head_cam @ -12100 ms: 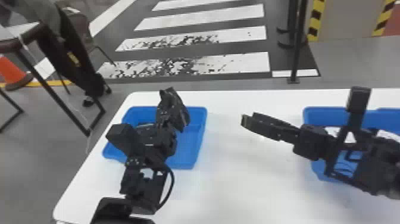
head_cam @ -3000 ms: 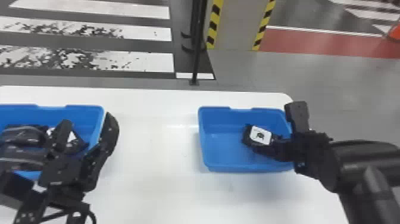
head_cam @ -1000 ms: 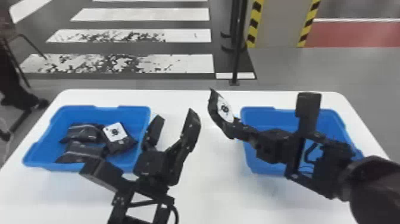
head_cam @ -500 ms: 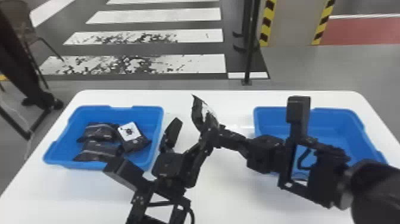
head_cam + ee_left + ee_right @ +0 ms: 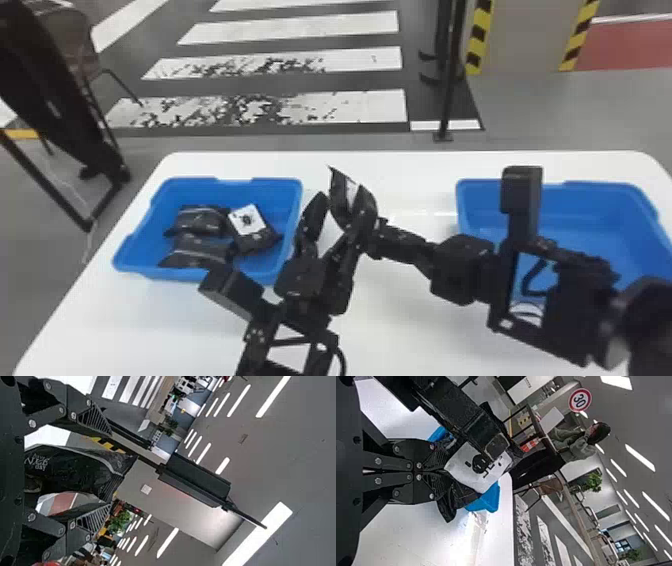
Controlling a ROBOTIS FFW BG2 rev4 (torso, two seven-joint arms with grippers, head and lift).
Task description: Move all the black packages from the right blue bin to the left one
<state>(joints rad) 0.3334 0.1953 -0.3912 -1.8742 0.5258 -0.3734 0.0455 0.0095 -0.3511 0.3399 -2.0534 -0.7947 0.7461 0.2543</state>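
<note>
One white table is being spanned by a transfer between the right blue bin and the left blue bin. Compared with half a second earlier, the space between the arms is being narrowed: a black package, suspended above the table near the left bin, is being gripped at one end by the right gripper, its jaws being kept clamped, while the free part is now being straddled by the left gripper, its jaws being held apart on either side. A hand-over is apparently being set up, with a firm left grip likely being required before any release by the right. Three others, a rear package, a front package and a labelled package, are already being contained by the left bin, so the task is being judged well advanced. A smooth, pale surface is being presented by the table; rounded corners and notched rims are being displayed by the glossy bins; ribbed insides are being shown by the dark fingers. Soft, crinkled film is being drawn to a thin edge on the held package, and a flat white label is being exposed on its face.
</note>
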